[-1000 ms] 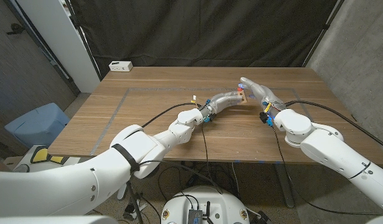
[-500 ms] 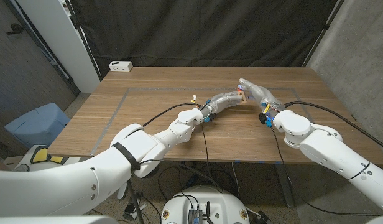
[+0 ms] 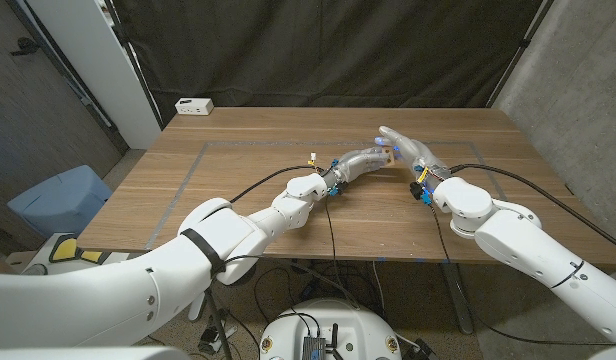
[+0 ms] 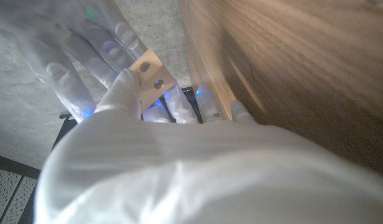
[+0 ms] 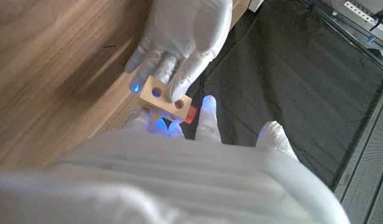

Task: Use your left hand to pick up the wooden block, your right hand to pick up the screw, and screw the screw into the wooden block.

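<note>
**Wooden block held in the left hand above the table**

The wooden block, pale with round holes in its face, sits over the middle-right of the wooden table, gripped in the fingers of the left hand. The right hand meets it from the other side, its fingertips close against the block. A small red piece, possibly the screw, shows at the block's edge by those fingertips; whether the right hand grips it cannot be told. A white box lies at the table's far left corner.
</note>
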`<move>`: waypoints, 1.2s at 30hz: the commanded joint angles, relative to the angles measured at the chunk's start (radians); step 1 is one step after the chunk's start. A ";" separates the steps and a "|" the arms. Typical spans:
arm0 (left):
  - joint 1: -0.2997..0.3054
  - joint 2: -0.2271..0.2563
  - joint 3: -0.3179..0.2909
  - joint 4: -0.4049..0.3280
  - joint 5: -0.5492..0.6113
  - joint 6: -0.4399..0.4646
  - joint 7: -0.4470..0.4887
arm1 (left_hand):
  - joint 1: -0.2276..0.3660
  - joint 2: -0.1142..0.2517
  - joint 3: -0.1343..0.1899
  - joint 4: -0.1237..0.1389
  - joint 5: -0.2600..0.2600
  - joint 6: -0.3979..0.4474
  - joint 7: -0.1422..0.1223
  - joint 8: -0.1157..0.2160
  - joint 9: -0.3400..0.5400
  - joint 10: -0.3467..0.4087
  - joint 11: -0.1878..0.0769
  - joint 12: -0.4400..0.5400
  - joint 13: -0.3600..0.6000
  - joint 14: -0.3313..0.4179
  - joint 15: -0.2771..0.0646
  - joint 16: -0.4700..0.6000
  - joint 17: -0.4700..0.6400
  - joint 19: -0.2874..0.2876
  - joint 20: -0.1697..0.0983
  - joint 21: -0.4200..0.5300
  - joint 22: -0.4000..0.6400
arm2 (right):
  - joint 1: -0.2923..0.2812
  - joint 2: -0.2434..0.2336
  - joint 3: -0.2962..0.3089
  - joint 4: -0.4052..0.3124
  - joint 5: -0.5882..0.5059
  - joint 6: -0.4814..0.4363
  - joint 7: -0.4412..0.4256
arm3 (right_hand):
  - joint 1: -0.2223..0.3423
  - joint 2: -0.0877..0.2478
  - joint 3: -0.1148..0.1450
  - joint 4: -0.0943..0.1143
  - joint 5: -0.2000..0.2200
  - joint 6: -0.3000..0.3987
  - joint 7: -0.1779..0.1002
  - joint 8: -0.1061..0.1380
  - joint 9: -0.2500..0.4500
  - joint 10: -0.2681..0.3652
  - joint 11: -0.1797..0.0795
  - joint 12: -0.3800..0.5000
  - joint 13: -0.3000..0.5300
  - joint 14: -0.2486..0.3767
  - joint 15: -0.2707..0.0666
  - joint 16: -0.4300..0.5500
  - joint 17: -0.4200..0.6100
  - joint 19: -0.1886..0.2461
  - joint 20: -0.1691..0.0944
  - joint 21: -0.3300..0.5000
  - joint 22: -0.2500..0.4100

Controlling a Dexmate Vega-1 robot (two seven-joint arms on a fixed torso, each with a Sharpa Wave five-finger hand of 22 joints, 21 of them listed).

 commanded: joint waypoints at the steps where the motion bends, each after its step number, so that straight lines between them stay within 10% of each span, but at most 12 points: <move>1: -0.002 -0.001 0.002 0.001 0.002 0.003 0.000 | -0.003 0.007 0.011 0.006 0.004 0.031 0.017 0.007 0.004 0.005 0.000 0.004 0.005 0.008 -0.023 0.002 0.001 0.003 0.009 0.008 0.005 | 0.013 0.008 -0.008 0.005 -0.011 0.021 0.005 | -0.002 0.003 0.000 -0.004 0.003 0.008 0.002 0.008 0.001 -0.006 -0.001 0.001 0.002 -0.028 0.006 0.003 0.002 -0.001 0.008 0.005 0.002; 36: -0.014 0.001 0.012 0.001 0.008 0.024 0.004 | -0.001 0.006 0.009 0.005 0.004 0.032 0.016 0.008 0.004 0.007 0.000 0.004 0.005 0.007 -0.023 0.004 0.002 0.002 0.008 0.008 0.005 | -0.012 -0.020 0.077 0.012 0.018 -0.013 -0.025 | -0.002 0.002 -0.001 -0.006 0.003 0.002 0.002 0.005 0.001 -0.005 0.003 0.001 0.002 -0.027 0.007 0.004 0.002 0.002 0.008 0.006 0.002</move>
